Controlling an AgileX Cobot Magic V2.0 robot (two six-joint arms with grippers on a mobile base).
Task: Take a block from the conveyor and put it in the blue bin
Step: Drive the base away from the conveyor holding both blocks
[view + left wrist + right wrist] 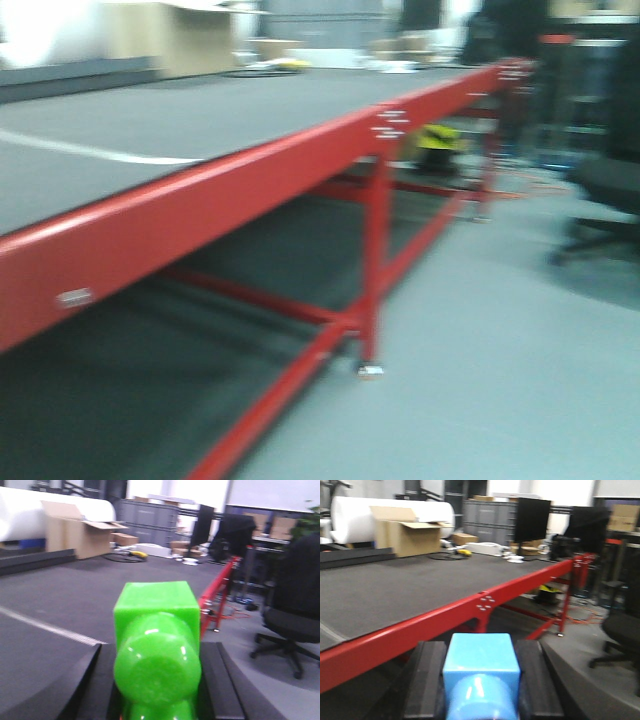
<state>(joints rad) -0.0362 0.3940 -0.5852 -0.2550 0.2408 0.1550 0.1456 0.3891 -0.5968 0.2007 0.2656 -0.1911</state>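
My left gripper (157, 647) is shut on a glossy green block (156, 650) with a cube end and a rounded body, held between black fingers (87, 680) above the conveyor (60, 595). In the right wrist view my right gripper (479, 645) is shut on a light blue block (479, 667) of the same shape, just off the conveyor's red frame (420, 625). The exterior view is blurred and shows the dark conveyor (200, 110) and its red frame (250, 190), with neither gripper in it. The blue bin is out of view.
A white stripe (90, 150) crosses the belt. Red legs (375, 260) stand on the grey floor. A black office chair (295, 610) sits to the right. Beyond the belt are an open cardboard box (405, 535), a white roll (350, 520) and grey cabinets (485, 515).
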